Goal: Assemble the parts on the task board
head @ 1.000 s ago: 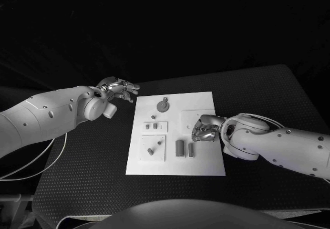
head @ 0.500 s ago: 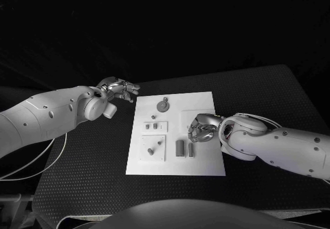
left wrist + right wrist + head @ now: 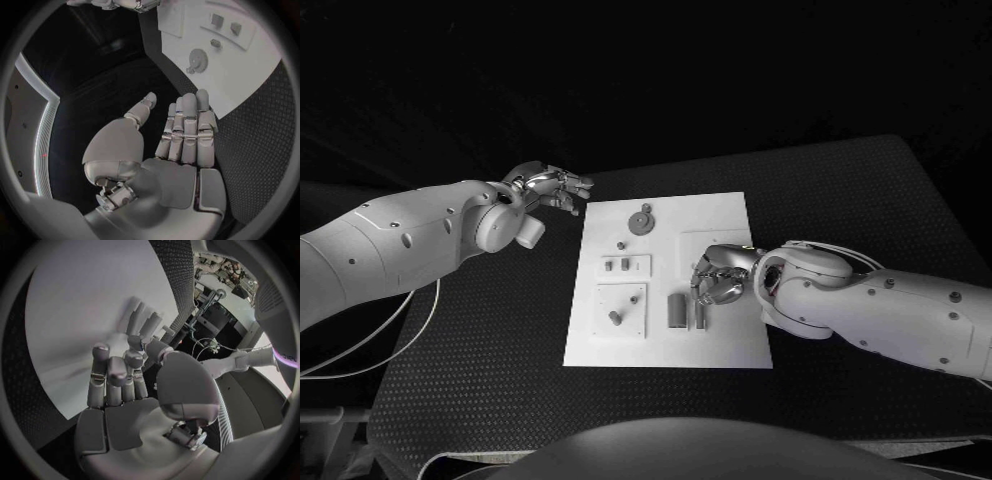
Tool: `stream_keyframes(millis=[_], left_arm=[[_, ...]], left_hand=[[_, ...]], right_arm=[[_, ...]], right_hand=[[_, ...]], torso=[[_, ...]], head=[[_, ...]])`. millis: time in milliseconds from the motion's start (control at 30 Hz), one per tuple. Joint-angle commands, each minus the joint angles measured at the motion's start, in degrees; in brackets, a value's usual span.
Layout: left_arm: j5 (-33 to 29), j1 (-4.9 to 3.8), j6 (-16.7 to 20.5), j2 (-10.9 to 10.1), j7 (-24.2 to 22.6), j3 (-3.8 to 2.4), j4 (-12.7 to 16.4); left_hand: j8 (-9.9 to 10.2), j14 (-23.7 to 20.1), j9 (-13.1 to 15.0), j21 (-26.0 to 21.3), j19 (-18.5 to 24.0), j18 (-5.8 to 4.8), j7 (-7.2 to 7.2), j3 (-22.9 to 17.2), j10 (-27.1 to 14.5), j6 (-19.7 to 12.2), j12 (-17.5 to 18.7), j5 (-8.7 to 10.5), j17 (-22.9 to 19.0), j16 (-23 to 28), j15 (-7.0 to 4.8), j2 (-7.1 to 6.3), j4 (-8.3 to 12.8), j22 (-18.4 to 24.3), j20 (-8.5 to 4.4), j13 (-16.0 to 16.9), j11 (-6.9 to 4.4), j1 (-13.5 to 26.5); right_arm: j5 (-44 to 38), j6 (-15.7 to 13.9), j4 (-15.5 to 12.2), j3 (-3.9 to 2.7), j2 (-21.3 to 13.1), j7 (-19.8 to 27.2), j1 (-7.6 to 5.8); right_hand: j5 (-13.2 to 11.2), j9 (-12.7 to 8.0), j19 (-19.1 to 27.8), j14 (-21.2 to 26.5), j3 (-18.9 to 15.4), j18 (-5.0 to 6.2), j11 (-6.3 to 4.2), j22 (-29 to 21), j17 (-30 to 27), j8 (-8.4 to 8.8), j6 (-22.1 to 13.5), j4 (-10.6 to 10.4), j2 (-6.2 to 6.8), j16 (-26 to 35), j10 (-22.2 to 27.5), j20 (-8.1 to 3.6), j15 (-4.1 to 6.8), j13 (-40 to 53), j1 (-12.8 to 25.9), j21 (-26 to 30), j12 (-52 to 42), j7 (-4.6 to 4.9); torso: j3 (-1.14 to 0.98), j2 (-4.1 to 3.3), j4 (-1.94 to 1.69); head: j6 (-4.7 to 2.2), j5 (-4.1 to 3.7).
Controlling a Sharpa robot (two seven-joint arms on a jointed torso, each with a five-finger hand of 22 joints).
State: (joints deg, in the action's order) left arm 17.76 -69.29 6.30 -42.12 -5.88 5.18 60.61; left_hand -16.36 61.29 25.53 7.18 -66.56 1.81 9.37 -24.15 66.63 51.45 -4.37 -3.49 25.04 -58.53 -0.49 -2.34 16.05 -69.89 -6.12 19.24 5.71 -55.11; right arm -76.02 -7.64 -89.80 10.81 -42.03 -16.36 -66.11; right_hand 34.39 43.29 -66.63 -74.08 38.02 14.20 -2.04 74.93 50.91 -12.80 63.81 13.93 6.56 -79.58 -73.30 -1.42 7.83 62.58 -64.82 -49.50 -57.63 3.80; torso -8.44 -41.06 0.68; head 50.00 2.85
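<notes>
- The table [image 3: 848, 200] is black, with a fine dotted weave pattern.
- The task board [image 3: 718, 215] is plain white.
- The parts are grey: a round gear-like part [image 3: 642, 221] at the far side, two upright pegs [image 3: 678, 310] nearer.
- Both arms are white.
- The left hand [image 3: 548, 186] and right hand [image 3: 718, 273] are silver.
</notes>
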Motion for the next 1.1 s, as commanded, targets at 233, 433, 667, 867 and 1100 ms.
stream_keyframes(millis=[233, 433, 667, 867, 1100], left_arm=[[0.2, -0.07, -0.81, 0.06, -0.19, -0.02, 0.05], [0.21, -0.07, -0.81, 0.01, -0.19, -0.02, 0.06], [0.23, -0.07, -0.81, 0.01, -0.17, -0.02, 0.05], [0.31, -0.07, -0.84, 0.01, -0.16, -0.02, 0.07], [0.32, -0.07, -0.87, 0.01, -0.12, -0.02, 0.11]], left_hand=[[-0.24, 0.44, -0.09, -0.34, -0.41, 0.77, 0.35, -0.3, -0.44, -0.26, 0.1, 0.21, 0.07, 0.24, -0.07, 0.04, -0.08, -0.1, -0.09, 0.1, 0.07, 0.48], [-0.25, 0.44, -0.1, -0.35, -0.41, 0.77, 0.36, -0.31, -0.45, -0.27, 0.1, 0.21, 0.08, 0.25, -0.07, 0.04, -0.07, -0.11, -0.09, 0.1, 0.08, 0.48], [-0.25, 0.44, -0.1, -0.36, -0.41, 0.77, 0.36, -0.31, -0.45, -0.27, 0.1, 0.21, 0.09, 0.25, -0.07, 0.04, -0.06, -0.12, -0.09, 0.1, 0.08, 0.48], [-0.26, 0.44, -0.1, -0.37, -0.41, 0.77, 0.36, -0.31, -0.46, -0.28, 0.1, 0.21, 0.09, 0.25, -0.07, 0.05, -0.05, -0.13, -0.09, 0.1, 0.08, 0.49], [-0.26, 0.44, -0.1, -0.38, -0.42, 0.78, 0.36, -0.32, -0.46, -0.29, 0.1, 0.21, 0.1, 0.25, -0.07, 0.05, -0.04, -0.14, -0.09, 0.1, 0.08, 0.49]], right_arm=[[-3.38, 2.02, 0.28, -0.02, 0.16, 0.23, 0.37], [-3.7, 1.44, 0.52, -0.01, 0.33, 0.36, 0.79], [-4.72, 0.33, 0.97, -0.01, 0.46, 0.38, 0.94], [-5.03, 0.11, 1.08, -0.01, 0.67, 0.44, 1.0], [-6.57, -0.14, 1.32, -0.01, 1.13, -0.02, 1.31]], right_hand=[[0.2, -0.06, 0.17, 0.05, 0.04, 0.79, -0.51, 1.04, -0.07, -0.27, 0.66, 0.46, -0.48, 0.19, -0.16, 0.24, 0.02, -0.12, 0.21, 0.19, -0.26, -0.11], [0.15, -0.04, 0.05, 0.0, -0.43, 0.8, -0.65, 0.99, -0.1, -0.52, 1.17, 0.16, 0.23, 0.18, -0.23, 0.36, 0.08, -0.23, 1.13, 0.13, -0.23, -0.25], [0.14, -0.08, -0.06, -0.03, -0.68, 0.8, -0.65, 0.91, -0.14, -0.5, 1.13, -0.58, 0.77, 0.21, -0.26, 0.33, 0.15, -0.32, 1.75, 0.16, -0.18, -0.24], [0.13, -0.09, -0.15, -0.05, -0.97, 0.8, -0.64, 0.84, -0.19, -0.49, 1.02, -1.74, 1.65, 0.27, -0.27, 0.25, 0.23, -0.44, 2.41, 0.25, -0.11, -0.23], [0.08, -0.05, -0.25, -0.09, -1.43, 0.8, -0.66, 0.83, -0.21, -0.56, 1.0, -2.62, 2.53, 0.26, -0.3, 0.16, 0.28, -0.5, 2.89, 0.27, -0.11, -0.24]], torso=[[0.03, -0.02, 0.02], [-0.01, 0.0, 0.0], [-0.01, 0.0, 0.01], [0.0, -0.01, 0.03], [0.03, -0.01, -0.01]], head=[[0.0, 0.01], [0.0, 0.0], [0.0, -0.01], [0.0, -0.04], [0.0, -0.09]])
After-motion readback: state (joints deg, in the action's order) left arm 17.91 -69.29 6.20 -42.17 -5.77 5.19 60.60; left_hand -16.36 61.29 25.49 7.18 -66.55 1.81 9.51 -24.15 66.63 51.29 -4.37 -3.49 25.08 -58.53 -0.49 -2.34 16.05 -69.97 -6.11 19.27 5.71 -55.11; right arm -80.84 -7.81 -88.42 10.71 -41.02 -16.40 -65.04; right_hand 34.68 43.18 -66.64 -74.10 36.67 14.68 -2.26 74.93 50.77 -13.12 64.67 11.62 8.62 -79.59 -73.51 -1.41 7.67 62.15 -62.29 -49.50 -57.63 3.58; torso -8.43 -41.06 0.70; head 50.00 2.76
